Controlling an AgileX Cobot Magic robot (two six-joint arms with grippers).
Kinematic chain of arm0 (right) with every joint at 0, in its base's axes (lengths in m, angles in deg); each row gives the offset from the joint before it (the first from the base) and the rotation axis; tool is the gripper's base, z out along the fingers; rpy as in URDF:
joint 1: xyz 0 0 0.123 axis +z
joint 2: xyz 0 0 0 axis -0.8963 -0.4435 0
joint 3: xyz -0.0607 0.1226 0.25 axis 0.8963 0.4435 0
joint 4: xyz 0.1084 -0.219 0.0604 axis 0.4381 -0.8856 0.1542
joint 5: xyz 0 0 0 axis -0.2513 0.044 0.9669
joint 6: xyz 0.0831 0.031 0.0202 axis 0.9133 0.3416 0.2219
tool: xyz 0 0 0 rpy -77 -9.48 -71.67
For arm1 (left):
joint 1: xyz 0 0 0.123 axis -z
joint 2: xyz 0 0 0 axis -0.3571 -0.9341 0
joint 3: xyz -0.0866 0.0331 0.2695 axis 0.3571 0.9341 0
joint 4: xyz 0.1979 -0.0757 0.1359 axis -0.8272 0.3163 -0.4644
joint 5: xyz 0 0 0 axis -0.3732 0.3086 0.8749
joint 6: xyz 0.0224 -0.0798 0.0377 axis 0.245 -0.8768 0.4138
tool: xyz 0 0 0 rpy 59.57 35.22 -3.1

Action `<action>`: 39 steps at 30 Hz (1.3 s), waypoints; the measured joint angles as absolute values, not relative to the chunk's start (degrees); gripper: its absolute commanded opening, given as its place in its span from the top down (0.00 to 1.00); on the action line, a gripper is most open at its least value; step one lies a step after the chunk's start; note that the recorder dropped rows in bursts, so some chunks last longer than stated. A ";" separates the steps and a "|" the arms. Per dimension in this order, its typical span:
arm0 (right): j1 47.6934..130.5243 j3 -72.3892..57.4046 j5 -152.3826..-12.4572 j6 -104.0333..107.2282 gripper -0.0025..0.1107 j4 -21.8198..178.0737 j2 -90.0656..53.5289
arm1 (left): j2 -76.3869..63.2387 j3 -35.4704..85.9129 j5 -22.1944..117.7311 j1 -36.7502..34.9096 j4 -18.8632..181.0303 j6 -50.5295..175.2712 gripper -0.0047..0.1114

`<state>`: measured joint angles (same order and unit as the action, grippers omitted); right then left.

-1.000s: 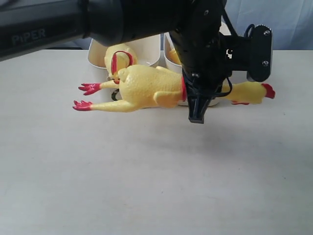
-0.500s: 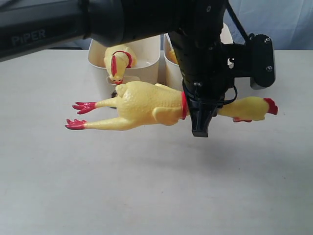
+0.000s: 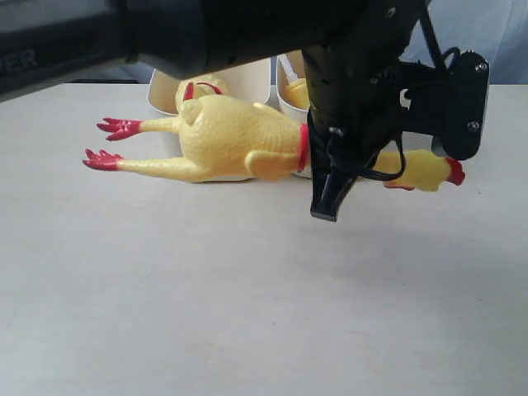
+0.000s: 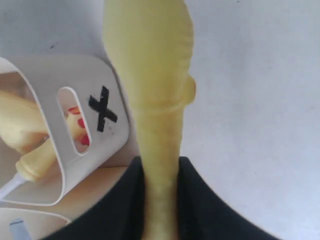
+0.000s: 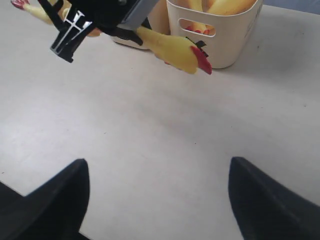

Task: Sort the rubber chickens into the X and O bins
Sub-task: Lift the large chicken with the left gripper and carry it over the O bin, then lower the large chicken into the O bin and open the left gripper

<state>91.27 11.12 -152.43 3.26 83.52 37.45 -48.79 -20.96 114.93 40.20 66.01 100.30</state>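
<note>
The left gripper is pinching the probably soft, light yellow rubber chicken by its narrow neck, just before the cream plastic X-marked bin. The right gripper is gaping, empty.

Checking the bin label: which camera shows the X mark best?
Left wrist view: the black X is whole on the bin wall. In the exterior view the left pincer and held rubber chicken hide it; the right wrist view shows just a black sliver.
</note>
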 measured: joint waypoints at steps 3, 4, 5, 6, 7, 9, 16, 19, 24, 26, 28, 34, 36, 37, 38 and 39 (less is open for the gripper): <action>91.27 11.12 -152.43 3.26 0.34 83.52 37.45 | -47.69 -20.96 114.56 40.20 62.38 99.52 0.96; 91.27 11.12 -152.43 3.26 0.34 83.52 37.45 | -47.40 -20.96 114.57 40.20 62.29 99.41 0.96; 91.27 11.12 -152.43 3.26 0.34 83.52 37.45 | -47.05 -20.96 114.57 40.31 62.54 99.11 0.96; 91.27 11.12 -152.43 3.26 0.34 83.52 37.45 | -46.91 -20.96 114.57 40.31 63.33 99.11 0.96; 91.27 11.12 -152.43 3.36 0.34 83.52 37.45 | -46.67 -20.96 114.57 40.39 63.86 99.11 0.96; 91.27 11.12 -152.43 3.36 0.34 83.52 37.45 | -46.34 -20.96 114.85 40.39 64.82 99.11 0.96; 91.27 11.12 -152.43 3.36 0.34 83.52 37.45 | -45.45 -20.96 112.79 40.53 61.97 99.11 0.96; 91.27 11.12 -152.43 3.47 0.34 83.52 37.45 | -45.15 -20.96 104.97 40.53 56.01 99.11 0.96; 91.27 11.12 -152.43 3.47 0.34 83.52 37.45 | -45.11 -20.96 91.83 40.39 48.44 96.32 0.96; 91.27 11.12 -152.43 3.47 0.34 83.52 37.45 | -45.11 -20.96 84.47 37.92 47.20 92.59 0.96; 91.27 11.12 -152.43 3.47 0.34 83.52 37.45 | -45.11 -20.96 79.87 35.44 46.76 89.23 0.96; 91.27 11.12 -152.43 3.55 0.34 83.52 37.45 | -47.87 -20.76 68.91 30.50 46.31 86.25 0.96; 91.27 11.12 -152.43 3.55 0.34 83.52 37.45 | -48.58 -20.39 65.71 30.04 46.31 85.75 0.96; 91.27 11.12 -152.43 3.55 0.34 83.52 37.45 | -48.94 -20.26 64.13 29.92 46.42 85.44 0.96; 91.27 11.12 -152.43 3.55 0.34 83.52 37.45 | -49.46 -20.23 63.07 29.65 46.42 85.15 0.96; 91.27 11.12 -152.43 3.55 0.34 83.52 37.45 | -50.03 -20.13 61.82 29.38 46.42 84.79 0.96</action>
<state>91.27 11.12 -152.43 3.55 83.52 37.45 -50.03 -20.13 61.82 29.38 46.42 84.79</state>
